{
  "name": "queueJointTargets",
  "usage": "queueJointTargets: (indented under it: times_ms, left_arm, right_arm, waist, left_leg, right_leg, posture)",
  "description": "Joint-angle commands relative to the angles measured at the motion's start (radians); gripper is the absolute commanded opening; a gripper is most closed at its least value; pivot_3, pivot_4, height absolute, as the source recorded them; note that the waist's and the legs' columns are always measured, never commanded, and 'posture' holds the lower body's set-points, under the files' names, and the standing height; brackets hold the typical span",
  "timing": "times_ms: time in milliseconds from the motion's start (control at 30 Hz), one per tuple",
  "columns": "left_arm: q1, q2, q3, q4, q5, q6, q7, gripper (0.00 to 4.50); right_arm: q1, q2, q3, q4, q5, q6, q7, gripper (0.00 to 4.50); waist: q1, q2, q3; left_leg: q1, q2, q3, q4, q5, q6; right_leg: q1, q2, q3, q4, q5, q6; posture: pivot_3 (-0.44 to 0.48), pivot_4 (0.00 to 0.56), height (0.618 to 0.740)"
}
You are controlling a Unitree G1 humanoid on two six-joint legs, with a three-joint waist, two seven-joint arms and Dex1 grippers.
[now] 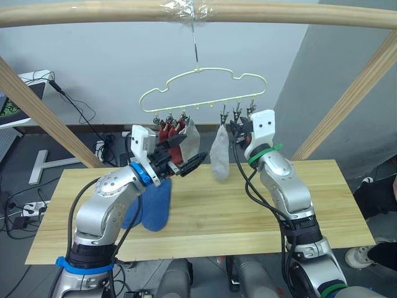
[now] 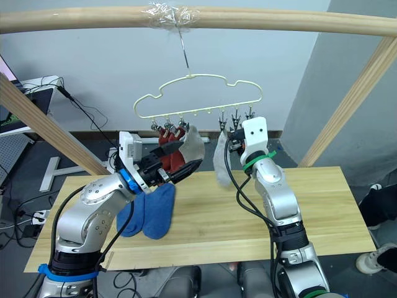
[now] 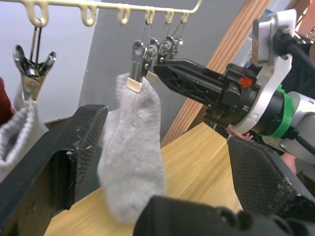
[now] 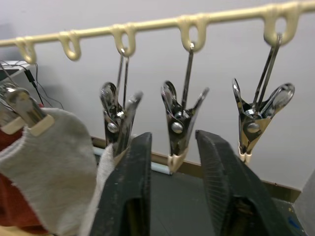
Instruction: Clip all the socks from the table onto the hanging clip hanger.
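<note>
The pale clip hanger (image 1: 205, 77) hangs from its hook above the table (image 1: 260, 211). Two rust red socks (image 1: 167, 132) and two light grey socks (image 1: 219, 155) hang from its clips. Two blue socks (image 1: 152, 205) lie on the table under my left arm. My left gripper (image 1: 193, 152) is open just below the clips, with one grey sock (image 3: 135, 147) hanging in front of its spread fingers. My right gripper (image 4: 172, 142) is raised to the empty clips (image 4: 179, 123) at the hanger's right end. Its fingers (image 4: 135, 172) stand a little apart, holding nothing.
A thick wooden bar (image 1: 186, 9) carries the hanger, with slanted wooden posts at left (image 1: 37, 105) and right (image 1: 353, 99). Cables and a power strip (image 1: 31, 205) lie on the floor at left. A person's shoe (image 1: 363, 254) shows at the lower right.
</note>
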Motion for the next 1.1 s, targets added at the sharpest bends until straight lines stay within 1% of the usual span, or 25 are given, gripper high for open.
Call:
queueJointTargets:
  times_ms: [33,400,700,1100]
  left_arm:
    - [0.0,0.01,0.021,-0.046,-0.012,-0.016,-0.001,4.5]
    - [-0.021,0.017,0.036,-0.062,-0.033,0.002,0.0,4.5]
    - [-0.075,0.023,0.049,-0.066,-0.054,0.019,0.01,4.5]
    - [-0.106,0.017,0.046,-0.074,-0.066,0.028,0.024,4.5]
  right_arm:
    - [-0.028,0.006,-0.021,-0.013,-0.013,-0.036,-0.013,1.49]
    - [-0.105,0.037,-0.031,0.077,-0.029,-0.073,-0.027,1.49]
    - [-0.124,0.064,-0.025,0.093,-0.029,-0.075,-0.016,1.49]
    - [-0.149,0.069,-0.03,0.114,-0.031,-0.084,-0.012,1.49]
  waist:
    - [0.0,0.0,0.0]
    - [0.0,0.0,0.0]
    - [0.0,0.0,0.0]
    - [0.0,0.0,0.0]
  left_leg:
    - [0.0,0.0,0.0,0.0,0.0,0.0]
    - [0.0,0.0,0.0,0.0,0.0,0.0]
    - [0.0,0.0,0.0,0.0,0.0,0.0]
    - [0.0,0.0,0.0,0.0,0.0,0.0]
  right_leg:
    - [0.0,0.0,0.0,0.0,0.0,0.0]
    - [0.0,0.0,0.0,0.001,0.0,-0.001]
    - [0.0,0.0,0.0,0.001,0.001,-0.001]
    - [0.0,0.0,-0.001,0.001,0.001,-0.001]
  posture:
    - [0.052,0.231,0.74]
    - [0.051,0.235,0.74]
    - [0.051,0.235,0.74]
    - [0.059,0.242,0.74]
